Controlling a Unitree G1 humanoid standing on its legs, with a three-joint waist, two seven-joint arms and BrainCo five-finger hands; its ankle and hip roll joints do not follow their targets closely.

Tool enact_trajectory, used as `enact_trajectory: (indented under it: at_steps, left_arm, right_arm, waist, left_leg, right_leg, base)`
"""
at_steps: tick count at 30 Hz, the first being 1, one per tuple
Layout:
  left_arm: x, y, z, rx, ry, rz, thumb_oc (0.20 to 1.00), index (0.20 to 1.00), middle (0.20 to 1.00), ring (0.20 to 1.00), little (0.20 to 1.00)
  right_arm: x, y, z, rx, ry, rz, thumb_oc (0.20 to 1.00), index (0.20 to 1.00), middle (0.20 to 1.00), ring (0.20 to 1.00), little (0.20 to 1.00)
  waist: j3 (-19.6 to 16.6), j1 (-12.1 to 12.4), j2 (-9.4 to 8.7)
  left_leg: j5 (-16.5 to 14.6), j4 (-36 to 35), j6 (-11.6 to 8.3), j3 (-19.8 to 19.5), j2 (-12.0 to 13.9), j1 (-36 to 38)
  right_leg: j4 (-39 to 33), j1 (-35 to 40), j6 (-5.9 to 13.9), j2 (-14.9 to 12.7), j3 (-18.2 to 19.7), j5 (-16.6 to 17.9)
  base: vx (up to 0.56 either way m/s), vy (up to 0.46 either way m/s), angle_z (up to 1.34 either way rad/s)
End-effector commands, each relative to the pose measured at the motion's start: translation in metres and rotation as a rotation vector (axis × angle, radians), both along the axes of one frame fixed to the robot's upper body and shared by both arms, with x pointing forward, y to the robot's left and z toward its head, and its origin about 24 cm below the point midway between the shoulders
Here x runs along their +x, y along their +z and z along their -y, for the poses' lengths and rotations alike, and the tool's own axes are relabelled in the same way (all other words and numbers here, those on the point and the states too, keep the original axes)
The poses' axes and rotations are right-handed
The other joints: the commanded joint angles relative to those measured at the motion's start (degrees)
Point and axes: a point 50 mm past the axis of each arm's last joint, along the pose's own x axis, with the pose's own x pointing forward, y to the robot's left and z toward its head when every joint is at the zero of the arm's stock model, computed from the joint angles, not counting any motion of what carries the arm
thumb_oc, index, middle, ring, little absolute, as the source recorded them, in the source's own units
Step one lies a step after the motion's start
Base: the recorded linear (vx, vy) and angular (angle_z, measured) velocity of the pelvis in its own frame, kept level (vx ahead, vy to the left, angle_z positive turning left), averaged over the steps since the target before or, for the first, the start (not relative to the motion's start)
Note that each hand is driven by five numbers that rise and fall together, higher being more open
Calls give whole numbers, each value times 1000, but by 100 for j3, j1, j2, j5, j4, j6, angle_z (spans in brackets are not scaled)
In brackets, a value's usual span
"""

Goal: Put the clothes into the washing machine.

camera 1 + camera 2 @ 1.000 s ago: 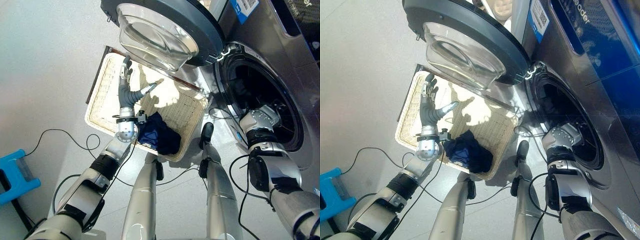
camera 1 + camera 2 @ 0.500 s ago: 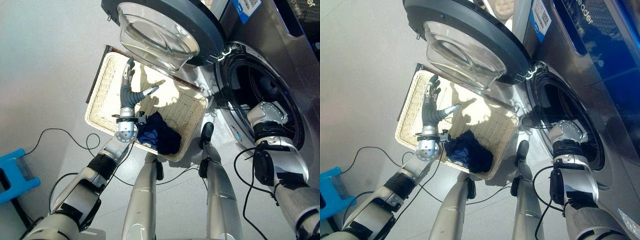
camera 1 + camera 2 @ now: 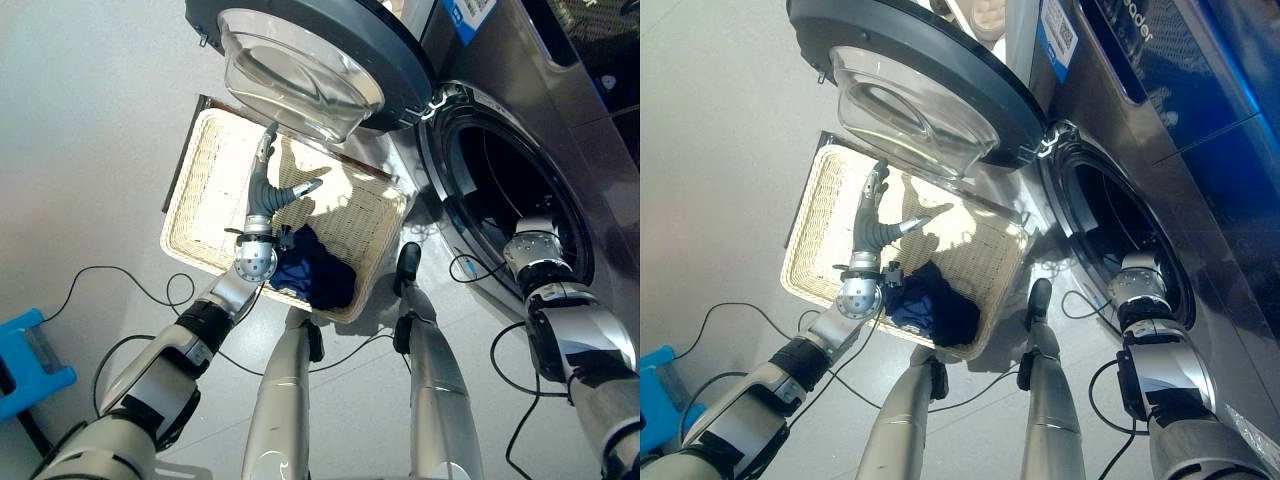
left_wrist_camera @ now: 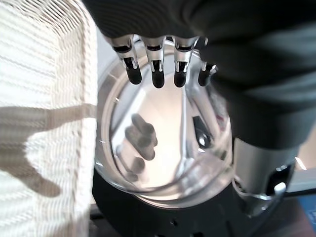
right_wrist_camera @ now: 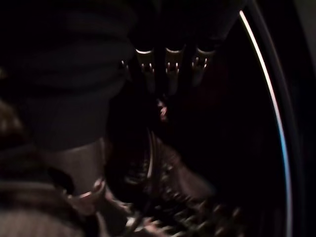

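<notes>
Dark blue garment (image 3: 315,275) — lying in the near corner of the wicker laundry basket (image 3: 205,190), below the open washing machine door (image 3: 300,55). Left hand (image 3: 268,180) above the basket, fingers straight, holding nothing. Right hand (image 5: 168,66) inside the drum (image 3: 510,190) — fingers spread open.

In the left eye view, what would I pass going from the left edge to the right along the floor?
Blue stool → wicker basket → left robot hand raised over the basket → dark blue clothes in the basket → washing machine drum opening.
</notes>
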Motion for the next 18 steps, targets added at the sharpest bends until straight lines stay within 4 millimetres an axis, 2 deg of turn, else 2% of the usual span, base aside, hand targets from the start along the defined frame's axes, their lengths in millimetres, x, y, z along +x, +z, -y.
enact_trajectory:
  at_steps: [1,5,6,7,8,11,12,13,15,16,17,18]
  left_arm:
    - [0,13,4,-1,-6,77,1000,1000,1000,1000,1000]
    - [0,9,9,35,-9,78,1000,1000,1000,1000,1000]
    - [0,6,13,102,2,85,1000,1000,1000,1000,1000]
    - [0,6,14,119,7,86,1000,1000,1000,1000,1000]
    - [1,-2,15,217,46,77,1000,1000,1000,1000,1000]
    - [11,-19,0,487,202,-3,1000,1000,1000,1000,1000]
    - [11,-17,-1,492,210,5,1000,1000,1000,1000,1000]
    - [14,-24,-8,550,241,-49,1000,1000,1000,1000,1000]
    - [13,-41,-16,663,288,-111,1000,1000,1000,1000,1000]
    - [14,-41,-16,681,295,-112,1000,1000,1000,1000,1000]
    - [12,-54,-22,810,310,-136,1000,1000,1000,1000,1000]
    - [10,-61,-25,876,320,-150,1000,1000,1000,1000,1000]
  right_arm:
    - [-9,28,20,-163,-156,-127,1000,1000,1000,1000,1000]
    - [-8,29,13,-235,-233,-281,1000,1000,1000,1000,1000]
    - [-8,26,11,-255,-270,-354,1000,1000,1000,1000,1000]
    - [-9,27,11,-255,-277,-357,1000,1000,1000,1000,1000]
    - [-10,22,10,-303,-294,-412,1000,1000,1000,1000,1000]
    - [-6,24,0,-423,-304,-459,1000,1000,1000,1000,1000]
    - [-5,26,-1,-427,-304,-453,1000,1000,1000,1000,1000]
    - [-4,25,-3,-459,-286,-455,1000,1000,1000,1000,1000]
    - [-5,14,-7,-518,-263,-474,1000,1000,1000,1000,1000]
    - [-5,15,-7,-521,-261,-471,1000,1000,1000,1000,1000]
    - [-8,1,-6,-507,-240,-468,1000,1000,1000,1000,1000]
    - [-10,-5,-5,-495,-231,-460,1000,1000,1000,1000,1000]
  waist:
    - [-69,118,312]
    - [-69,159,377]
    - [-69,169,408]
    - [-69,172,412]
    - [-69,174,417]
    - [-69,155,451]
    - [-69,156,452]
    - [-69,145,458]
    - [-69,115,496]
    - [-69,115,501]
    - [-69,89,527]
    - [-69,73,536]
  left_leg:
    - [-318,106,-138,74,-309,-68]
    - [-337,140,-114,63,-341,-115]
    - [-307,147,-106,58,-342,-171]
    - [-301,150,-104,57,-340,-185]
    - [-351,159,-102,50,-345,-131]
    - [-323,130,-117,92,-346,-114]
    - [-286,128,-113,97,-342,-167]
    - [-288,117,-114,114,-332,-172]
    - [-319,121,-123,147,-330,-147]
    - [-288,120,-118,151,-323,-199]
    - [-327,124,-129,173,-309,-151]
    - [-324,115,-132,185,-303,-142]
  right_leg:
    - [648,2,652,-50,-296,-411]
    - [673,-48,644,-44,-297,-433]
    - [680,-100,633,-42,-293,-412]
    - [679,-111,632,-39,-293,-405]
    - [719,-63,644,-43,-292,-470]
    - [701,-67,657,-29,-282,-471]
    - [681,-112,645,-22,-283,-431]
    - [673,-121,641,-9,-272,-450]
    - [685,-111,642,5,-233,-512]
    - [670,-157,632,10,-231,-478]
    - [682,-116,638,9,-196,-541]
    - [675,-111,636,18,-182,-544]
  base:
    - [0,0,0]
    - [0,0,0]
    - [0,0,0]
    - [0,0,0]
    - [0,0,0]
    - [0,0,0]
    - [16,33,1]
    - [0,0,0]
    - [25,57,-1]
    - [29,60,-3]
    - [27,35,-4]
    - [27,34,-4]
